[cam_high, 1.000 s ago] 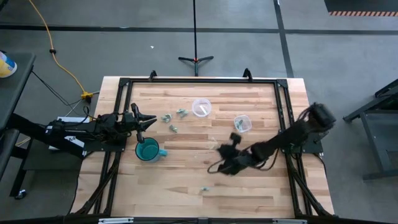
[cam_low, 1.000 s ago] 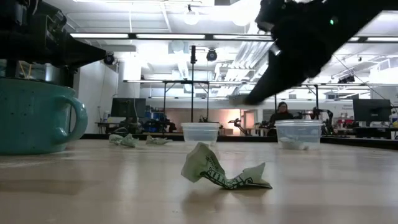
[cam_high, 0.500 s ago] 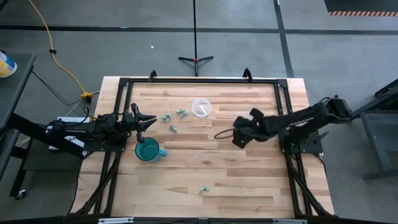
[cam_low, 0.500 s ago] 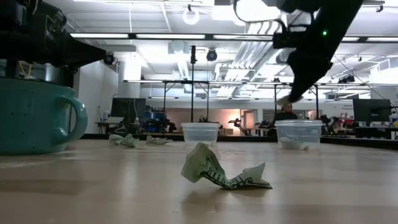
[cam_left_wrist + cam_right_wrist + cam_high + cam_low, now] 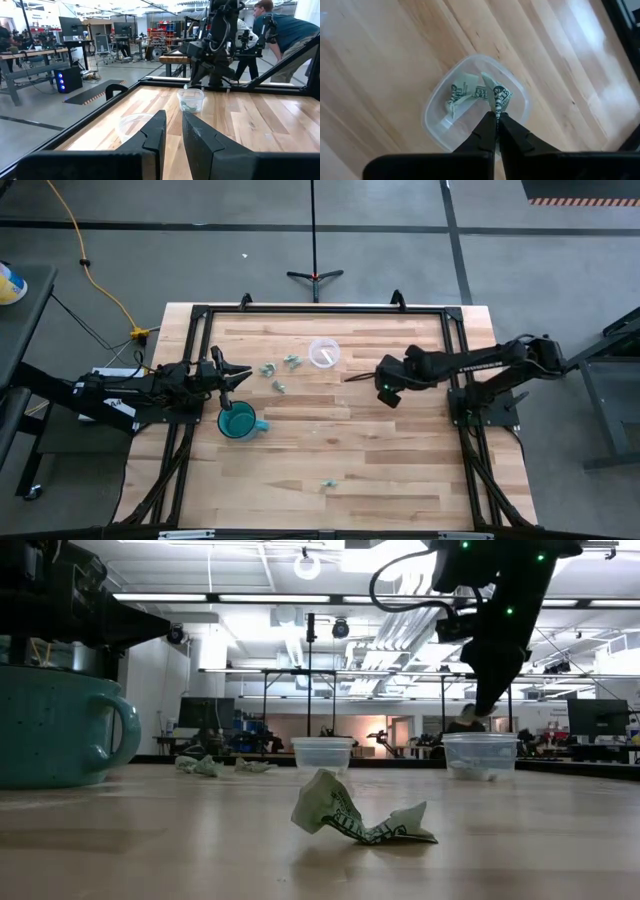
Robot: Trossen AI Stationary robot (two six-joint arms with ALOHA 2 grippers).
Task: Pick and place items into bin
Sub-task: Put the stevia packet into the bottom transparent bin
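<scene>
The items are small crumpled green-grey bills. My right gripper (image 5: 496,116) is shut on one of them (image 5: 498,97), just above a clear cup (image 5: 435,127) that has another piece (image 5: 457,95) inside; the same gripper (image 5: 478,708) hangs over that cup (image 5: 480,755) in the low view. Loose pieces lie on the wood near the far cup (image 5: 322,352): (image 5: 267,368), (image 5: 292,361), (image 5: 280,385). One more lies toward the near edge (image 5: 327,483) (image 5: 350,812). My left gripper (image 5: 232,375) waits open at the table's left, beside the teal mug (image 5: 237,422). My right gripper pinches the crumpled bill by its end (image 5: 497,110) between its two fingertips, from above, pointing down. The piece is lifted clear and sticks out below the fingertips over the cup's opening.
The teal mug (image 5: 55,730) stands close to the left arm. A black frame (image 5: 320,310) runs round the tabletop. Bare wood (image 5: 400,470) spreads across the near half. A person (image 5: 280,35) stands beyond the table's right side.
My right gripper, shut on the piece, has swung from the middle of the table toward the far edge and risen, ending over the right clear cup. The left arm has kept still.
</scene>
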